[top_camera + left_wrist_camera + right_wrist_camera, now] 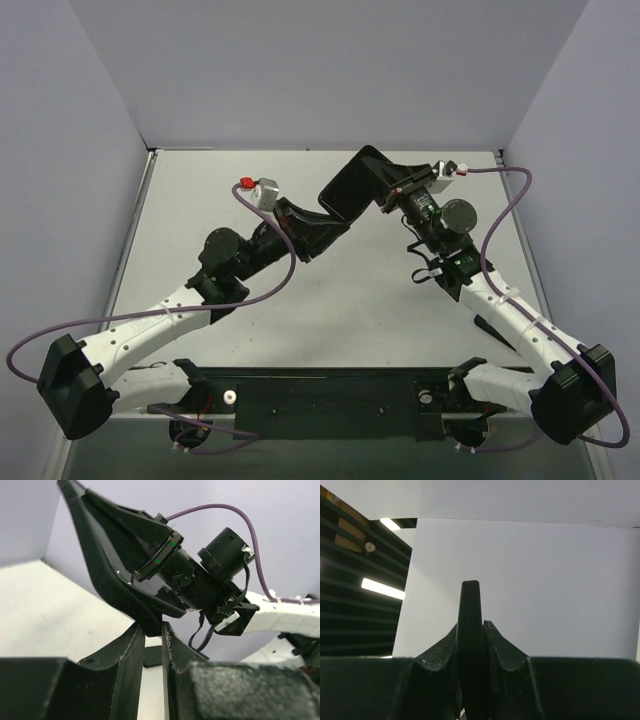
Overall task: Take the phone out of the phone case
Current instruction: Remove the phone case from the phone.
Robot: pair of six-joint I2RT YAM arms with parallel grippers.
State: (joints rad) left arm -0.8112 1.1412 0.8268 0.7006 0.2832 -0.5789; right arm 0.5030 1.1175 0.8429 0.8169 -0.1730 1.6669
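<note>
Left gripper [151,632] fingers, filling the bottom of their own wrist view, are pinched tight on the lower rim of the black phone case [102,575] — a curved dark shell held up in the air over the table [200,220], between the two arms and toward its far half. Right gripper [471,630] is clamped on the opposite end of the same case, which its own camera shows edge-on as a thin black slab (upright between the fingers). Both jaws are closed on it — where case ends and phone begins, I cannot tell.
</note>
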